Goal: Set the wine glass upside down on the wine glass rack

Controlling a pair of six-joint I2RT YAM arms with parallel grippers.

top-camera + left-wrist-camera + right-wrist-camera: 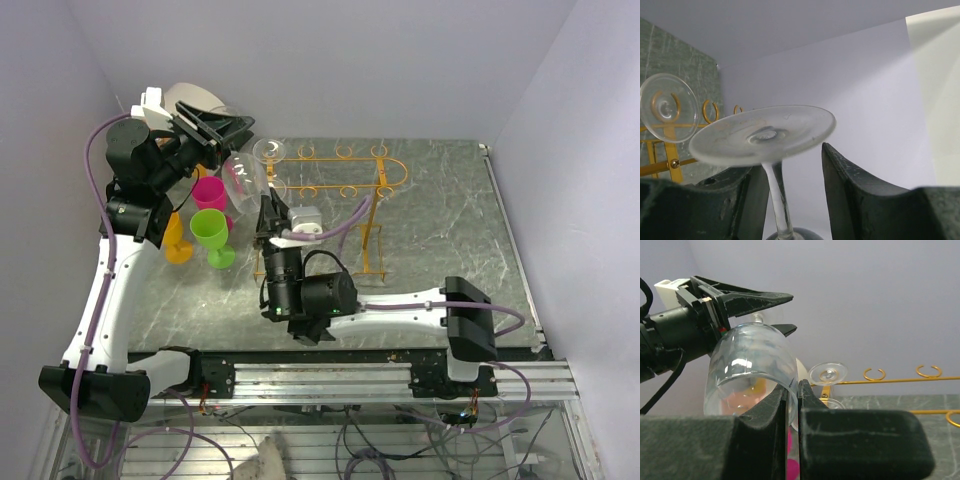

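My right gripper (792, 405) clamps the wine glass (747, 360) by its rim, my left gripper (792, 180) loose about the stem (775, 190); enter the wine glass rack (340, 172) level, slowly.

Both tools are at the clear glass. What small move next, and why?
Likely the left tool should close: its jaws stand apart around the stem of the wine glass, while the right tool is shut on the bowl's rim and could then let go.
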